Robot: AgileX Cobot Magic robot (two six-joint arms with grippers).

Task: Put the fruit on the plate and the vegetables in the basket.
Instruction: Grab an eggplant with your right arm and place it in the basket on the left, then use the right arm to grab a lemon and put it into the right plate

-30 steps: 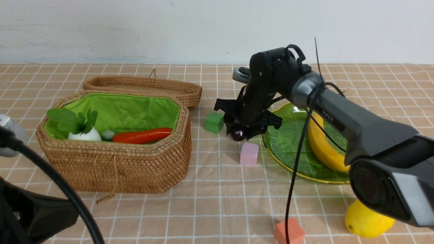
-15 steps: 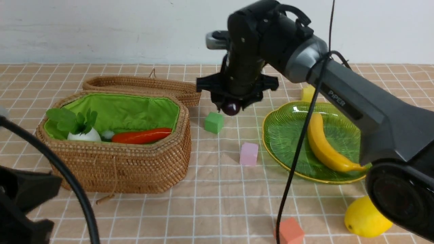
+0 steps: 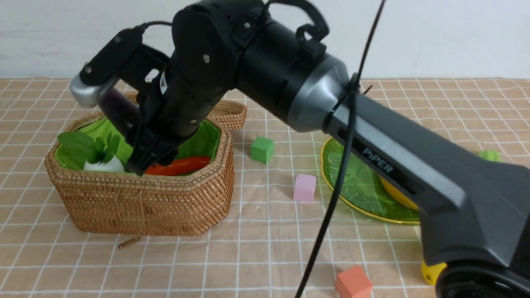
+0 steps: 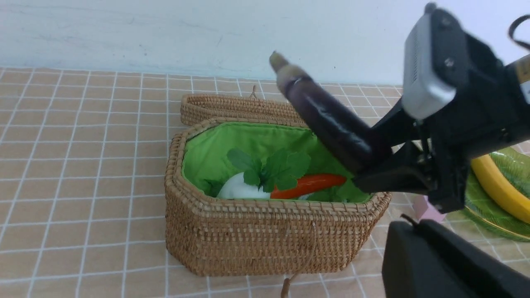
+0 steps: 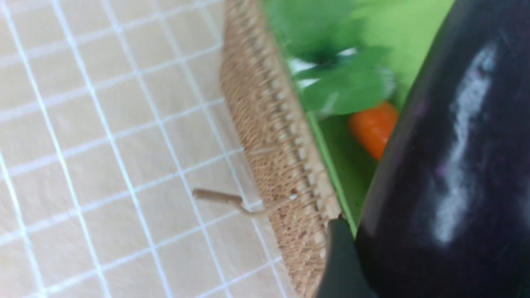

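On my far left the left gripper (image 4: pixel 414 244) shows only as a dark shape at the edge of its own wrist view. It is closed, with nothing in it.

The basket (image 3: pixel 145 207) sits on the left side of the worktop (image 3: pixel 248 256). The radish (image 3: pixel 103 165) lies inside at its left end, leaves up. The carrot (image 3: pixel 182 164) lies beside it, towards the right.

Above the open basket I have the eggplant (image 4: pixel 327 120), tilted with its stalk end high. Its lower end is clamped in the right gripper (image 4: pixel 374 161), whose jaws stand wide around the thick purple body. From the left wrist view the eggplant looks clear of the rim and the vegetables below. I can't be sure, because the arm hides that gap in the front view.

The lid (image 3: pixel 227 114) lies flat just behind the basket. To the right are a green cube (image 3: pixel 262 149) and, nearer to me, a pink cube (image 3: pixel 304 187). Next is the plate (image 3: pixel 352 182), half hidden under my right arm, with the banana (image 4: pixel 495 188) lying on it. An orange cube (image 3: pixel 352 284) sits at the near edge. The lemon (image 3: pixel 430 271) peeks out beneath the arm, on the worktop and off the plate. The gourd (image 3: pixel 489 155) is only a green scrap behind the arm at the far right, outside the basket.
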